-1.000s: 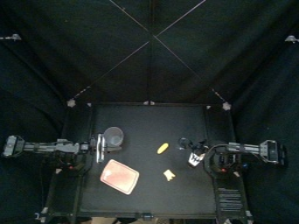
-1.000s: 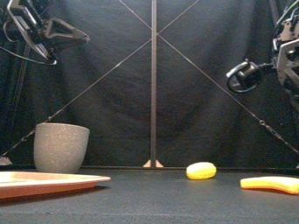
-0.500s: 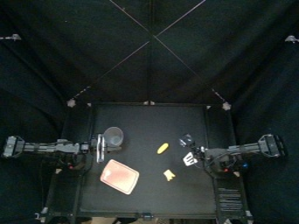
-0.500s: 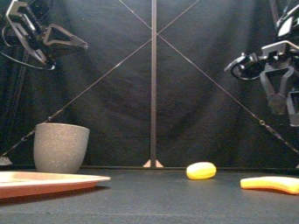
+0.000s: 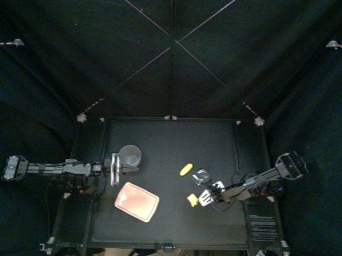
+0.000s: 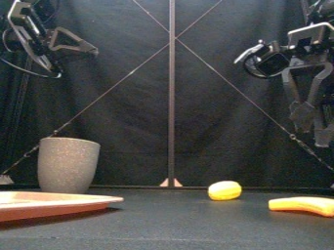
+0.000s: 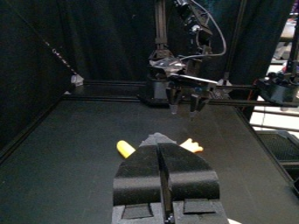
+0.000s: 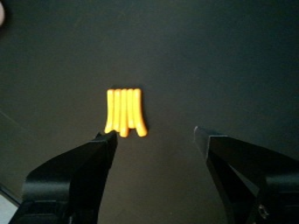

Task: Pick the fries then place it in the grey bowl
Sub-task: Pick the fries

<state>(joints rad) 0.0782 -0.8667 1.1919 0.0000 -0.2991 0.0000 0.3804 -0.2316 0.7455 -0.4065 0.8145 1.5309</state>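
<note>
See a small flat bundle of yellow toy fries (image 8: 125, 112) lying on the black counter (image 5: 167, 140), toward its front right, well apart from the tall grey speckled cup (image 5: 130, 155) at the left. Find the right gripper (image 8: 153, 134) hovering above it, jaws spread wide and empty. Place the bundle off-centre, just beside one jaw rather than midway between the two. Find the left gripper (image 7: 162, 145) resting at the counter's left side, jaws pressed together on nothing.

Judge the fries light and rigid, likely moulded plastic: joined at one end, tips splayed at the other, low-lying, smooth and probably slippery. Favour a pinch across the width near the joined end, jaws down close to the counter. Expect skidding or flipping if caught by the loose tips.

Also note a flat pink tray (image 5: 138, 201) and a small rounded yellow toy (image 5: 189, 167).
</note>
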